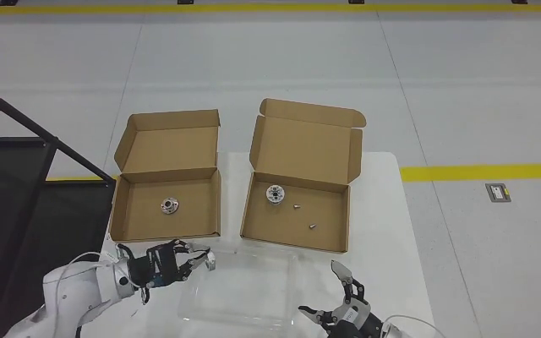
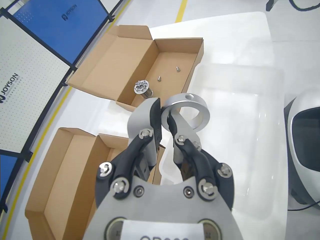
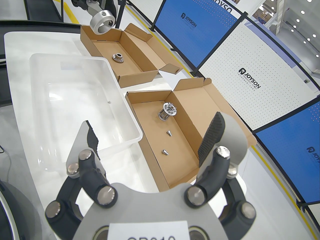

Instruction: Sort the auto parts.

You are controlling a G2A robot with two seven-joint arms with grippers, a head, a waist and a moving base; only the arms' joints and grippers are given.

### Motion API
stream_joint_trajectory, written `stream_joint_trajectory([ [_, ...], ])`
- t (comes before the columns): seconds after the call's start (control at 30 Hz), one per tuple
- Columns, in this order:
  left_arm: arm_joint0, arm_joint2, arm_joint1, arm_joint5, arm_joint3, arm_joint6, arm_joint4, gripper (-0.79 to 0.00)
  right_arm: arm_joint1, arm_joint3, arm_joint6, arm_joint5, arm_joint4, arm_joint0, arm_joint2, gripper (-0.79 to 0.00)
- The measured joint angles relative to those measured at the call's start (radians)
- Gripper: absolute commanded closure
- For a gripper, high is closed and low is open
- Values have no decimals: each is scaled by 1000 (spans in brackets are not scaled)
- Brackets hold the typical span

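left gripper [image 2: 163, 114] pinches a metal ring [image 2: 201, 112]
thin rim hold may slip, dropping it; right gripper [image 3: 152, 131] gapes wide

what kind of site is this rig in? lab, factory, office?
Probably a factory-style hall or robot test bay: yellow line on a pale floor, blue and white partition panels beside the table, and cardboard boxes holding metal parts, with a metal ring in the left gripper.
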Motion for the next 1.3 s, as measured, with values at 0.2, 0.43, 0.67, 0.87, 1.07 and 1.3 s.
stream_joint_trajectory([
  [0.2,-42,9,-21,78,61,-169,-180,0,0,0,0,0,0,0,0,-785],
  [0.43,-175,102,-63,249,173,-440,-362,0,0,0,0,0,0,0,0,-785],
  [0.67,-284,185,-100,349,300,-519,-392,0,0,0,0,0,0,0,0,-785],
  [0.87,-298,196,-105,382,316,-538,-394,0,0,0,0,0,0,0,0,-785],
  [1.07,-291,200,-107,399,299,-570,-367,0,0,0,0,0,0,0,0,-785],
  [1.3,-440,296,-165,548,440,-813,-504,0,0,0,0,0,0,0,0,-785],
])
